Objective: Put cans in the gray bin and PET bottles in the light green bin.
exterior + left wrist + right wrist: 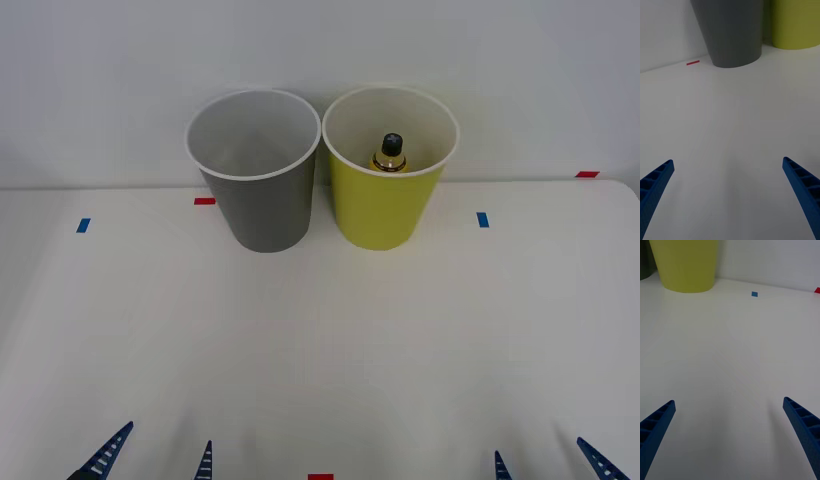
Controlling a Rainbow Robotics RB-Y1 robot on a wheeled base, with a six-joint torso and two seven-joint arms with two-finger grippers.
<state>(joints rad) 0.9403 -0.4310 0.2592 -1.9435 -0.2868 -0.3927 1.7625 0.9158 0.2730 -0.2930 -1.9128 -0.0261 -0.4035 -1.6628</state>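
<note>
The gray bin (258, 190) and the light green bin (388, 190) stand side by side at the back of the white table, touching. A PET bottle (390, 154) with a black cap stands inside the light green bin; only its top shows. The gray bin's white inside looks empty as far as I can see. My left gripper (155, 458) hangs open at the near left edge, far from the bins. My right gripper (550, 462) is open at the near right edge. The wrist views show the gray bin (730, 33) and the light green bin (685, 264) far ahead of the open fingers.
Small tape marks lie on the table: blue (83, 225) at the left, blue (483, 219) at the right, red (204, 201) by the gray bin, red (587, 174) at the far right, red (320, 477) at the near edge. A white wall stands behind the bins.
</note>
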